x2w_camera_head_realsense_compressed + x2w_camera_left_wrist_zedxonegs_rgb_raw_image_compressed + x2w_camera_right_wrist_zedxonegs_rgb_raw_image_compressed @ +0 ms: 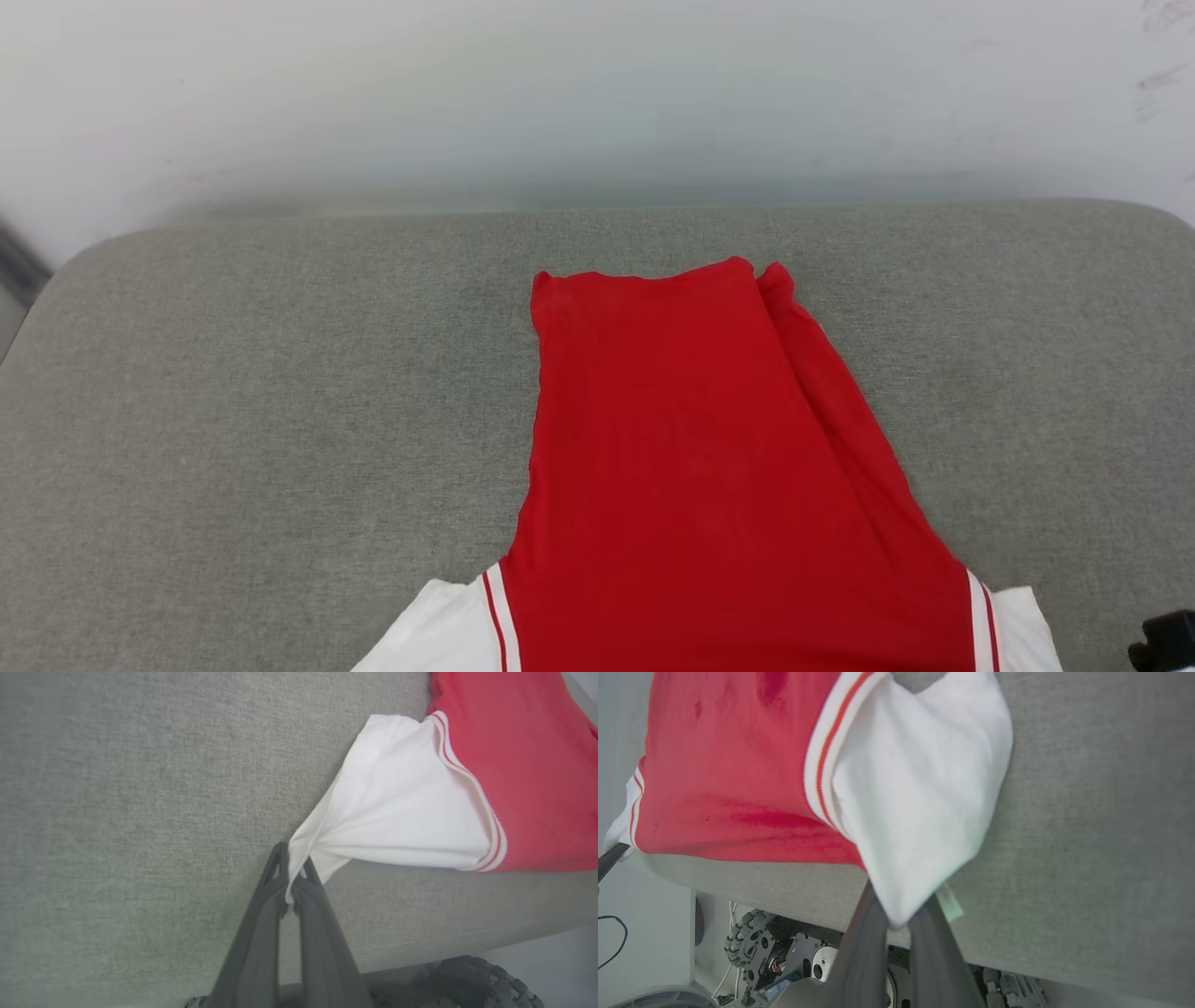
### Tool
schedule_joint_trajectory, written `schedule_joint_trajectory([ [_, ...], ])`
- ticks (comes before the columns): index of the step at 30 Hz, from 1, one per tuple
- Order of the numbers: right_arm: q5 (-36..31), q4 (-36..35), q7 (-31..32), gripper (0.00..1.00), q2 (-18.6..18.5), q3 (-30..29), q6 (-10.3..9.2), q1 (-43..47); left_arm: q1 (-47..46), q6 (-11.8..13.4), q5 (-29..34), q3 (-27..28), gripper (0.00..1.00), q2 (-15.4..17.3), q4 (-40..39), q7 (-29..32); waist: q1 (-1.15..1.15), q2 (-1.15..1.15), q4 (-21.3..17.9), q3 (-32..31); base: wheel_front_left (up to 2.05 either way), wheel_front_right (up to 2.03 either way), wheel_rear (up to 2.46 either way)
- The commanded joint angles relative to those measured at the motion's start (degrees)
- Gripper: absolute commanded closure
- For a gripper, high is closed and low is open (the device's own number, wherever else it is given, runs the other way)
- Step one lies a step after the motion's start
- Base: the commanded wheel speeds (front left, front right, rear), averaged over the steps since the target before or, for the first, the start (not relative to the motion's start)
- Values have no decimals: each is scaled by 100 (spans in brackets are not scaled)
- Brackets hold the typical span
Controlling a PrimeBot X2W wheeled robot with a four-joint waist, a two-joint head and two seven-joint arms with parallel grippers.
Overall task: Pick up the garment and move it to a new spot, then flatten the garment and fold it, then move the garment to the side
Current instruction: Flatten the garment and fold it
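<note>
The red jersey (691, 448) lies mid-frame on the grey worktop (261, 392). The left claw (293, 861) pinches one white sleeve (402, 793), the right claw (900, 900) the other. Flattening seems in hand; next it needs an even outward pull.

Head camera looks down; both wrist cameras, close, share the garment (709, 467).

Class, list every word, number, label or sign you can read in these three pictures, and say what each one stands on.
No text can be read in these pictures.
On the garment: plain red and white cloth with striped trim; no letters or numbers on the side shown.
On the pale tag at its white edge: too blurred to tell whether it carries any print.
On the grey padded surface: no markings.
</note>
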Motion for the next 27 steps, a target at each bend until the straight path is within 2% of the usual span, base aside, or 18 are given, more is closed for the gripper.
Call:
schedule_joint_trajectory([
  [1,-56,-83,58,100,9,-99,-10,182,89,65,-32,29,100,47,1,-33,2,0,7,-15,0,0,0],
  [6,-334,-473,202,100,219,-542,-10,540,233,88,-19,80,100,54,-120,-108,2,0,28,-11,0,0,0],
  [13,-767,-873,443,100,541,-905,-9,551,-101,63,287,85,100,-6,-195,-121,2,0,47,61,0,0,0],
  [14,-816,-907,472,82,588,-950,-9,540,-155,82,314,83,100,-21,-206,-113,2,0,49,72,0,0,0],
  [15,-879,-951,495,10,630,-984,-9,524,-199,83,341,75,100,-33,-220,-94,2,0,47,86,0,0,0],
  [16,-947,-1010,505,0,658,-1017,-8,500,-254,102,375,85,100,-52,-237,-97,2,0,44,99,0,0,0],
  [21,-1188,-1409,485,0,649,-1133,-6,333,-416,171,500,117,100,-88,-329,-105,2,0,37,168,0,0,0],
  [27,-1377,-2305,585,0,449,-1529,-6,-243,-617,283,682,166,100,-96,-536,-138,2,0,62,342,0,0,0],
])
